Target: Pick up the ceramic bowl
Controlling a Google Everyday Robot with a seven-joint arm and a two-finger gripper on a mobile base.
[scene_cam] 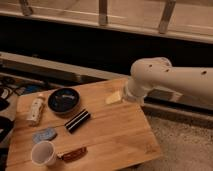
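Observation:
The ceramic bowl (63, 100) is round, shallow and dark, with bluish-white speckles inside. It stands at the back left of the wooden table (117, 137). My white arm (165, 80) reaches in from the right above the table's far edge. The gripper (114, 97) shows only as a pale tip at the arm's end. It is to the right of the bowl and apart from it, with mostly bare table between them. Nothing is seen held in it.
A white bottle (36, 110) lies left of the bowl. A black box (77, 120) lies just in front of the bowl. A blue cloth (45, 134), a white cup (43, 153) and a brown bar (74, 154) are at the front left. Cables (15, 90) lie off the table's left side.

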